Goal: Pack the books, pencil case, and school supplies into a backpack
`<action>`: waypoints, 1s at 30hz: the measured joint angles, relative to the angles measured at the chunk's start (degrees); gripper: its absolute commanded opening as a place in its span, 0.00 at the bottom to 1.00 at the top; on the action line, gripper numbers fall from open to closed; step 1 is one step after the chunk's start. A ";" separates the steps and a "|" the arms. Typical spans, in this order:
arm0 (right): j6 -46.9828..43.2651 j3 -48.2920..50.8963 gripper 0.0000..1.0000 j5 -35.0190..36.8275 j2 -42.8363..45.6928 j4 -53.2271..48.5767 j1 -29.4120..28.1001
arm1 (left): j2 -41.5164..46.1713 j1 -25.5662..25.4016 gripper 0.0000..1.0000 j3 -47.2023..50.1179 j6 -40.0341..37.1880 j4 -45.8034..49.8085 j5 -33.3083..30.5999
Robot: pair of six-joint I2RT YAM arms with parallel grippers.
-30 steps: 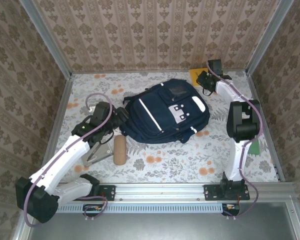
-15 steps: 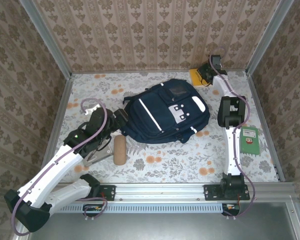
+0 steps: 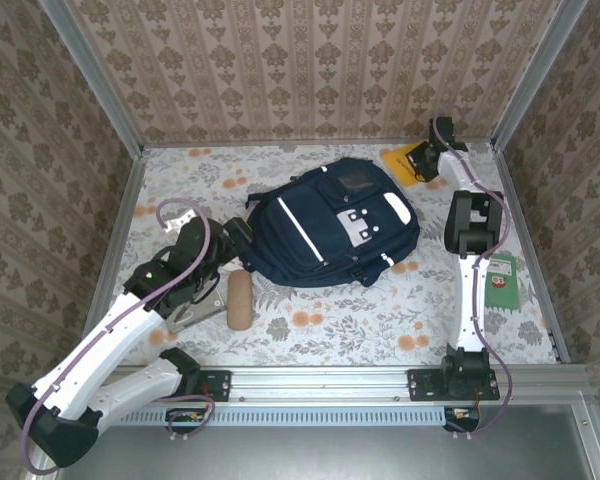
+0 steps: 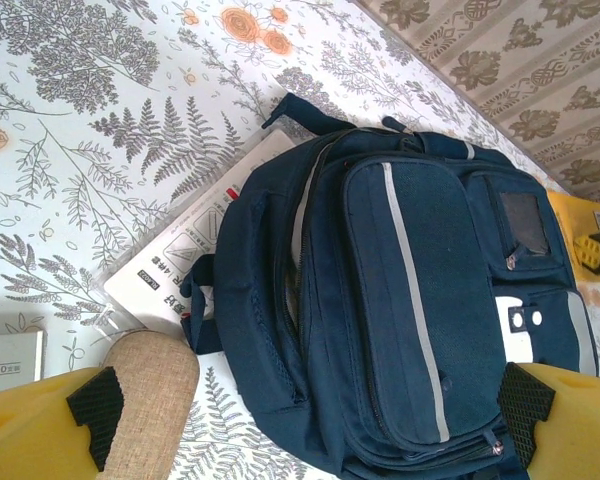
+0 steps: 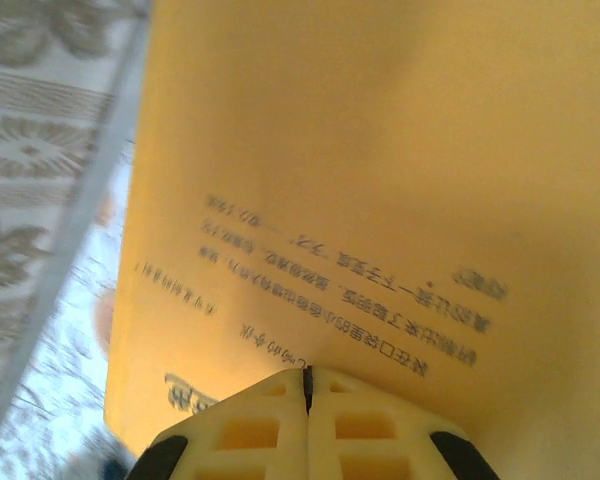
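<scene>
Left tool (image 3: pixel 238 238): located at the left edge of the backpack (image 3: pixel 330 225). In the wrist view the left tool (image 4: pixel 310 400) is spread wide, one black pad at each lower corner, with nothing between them.

Backpack (image 4: pixel 410 300): lies flat at mid-tabletop (image 3: pixel 330 335), front pockets up, white stripes showing.

White packet (image 4: pixel 185 250): red print visible. It lies flat at the backpack's left side, with one end under the bag's edge.

Pencil case (image 3: pixel 240 300): tan pouch resting on the tabletop near the backpack's lower left corner, apart from the bag. In the wrist view the pencil case (image 4: pixel 150 395) lies just beside one pad.

Grey angular piece (image 3: pixel 193 312): flat on the tabletop, left of the pencil case, partly under the left arm.

Right tool (image 3: pixel 426 162): reached into the far right corner, over the orange-yellow book (image 3: pixel 393 160). In the wrist view the right tool (image 5: pixel 305 385) is fully closed, tips together, pointing at the printed cover of the orange-yellow book (image 5: pixel 380 150). Contact with the cover cannot be confirmed.

Green book (image 3: pixel 504 285): flat near the right edge, partly hidden by the right arm.
</scene>
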State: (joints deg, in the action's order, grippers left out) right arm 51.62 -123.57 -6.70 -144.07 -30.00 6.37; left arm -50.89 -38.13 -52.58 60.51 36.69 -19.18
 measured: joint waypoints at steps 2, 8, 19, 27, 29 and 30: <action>-0.92 8.20 0.00 -0.02 5.16 0.15 1.01 | -0.20 0.76 1.00 0.22 -0.42 -0.72 0.72; -3.67 30.86 0.00 -3.37 19.50 2.27 5.53 | -0.37 3.72 1.00 2.67 -1.44 -3.96 5.22; -11.02 40.22 0.00 -0.31 30.45 -5.14 3.76 | -0.46 4.48 1.00 4.50 -2.78 -6.54 11.58; -14.64 20.98 0.01 2.32 19.69 -9.16 0.31 | 1.05 3.98 1.00 4.52 -2.71 -5.66 12.68; -15.56 17.86 0.00 3.17 16.20 -10.03 -0.07 | 1.99 3.37 1.00 4.52 -2.69 -5.20 12.50; -15.87 16.98 0.00 3.52 14.84 -10.73 -0.26 | 2.49 3.13 1.00 4.55 -2.64 -5.11 12.35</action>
State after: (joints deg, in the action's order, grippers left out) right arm 35.75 -106.59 -3.18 -129.23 -40.73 6.11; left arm -48.40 -35.00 -48.03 57.87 31.57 -6.83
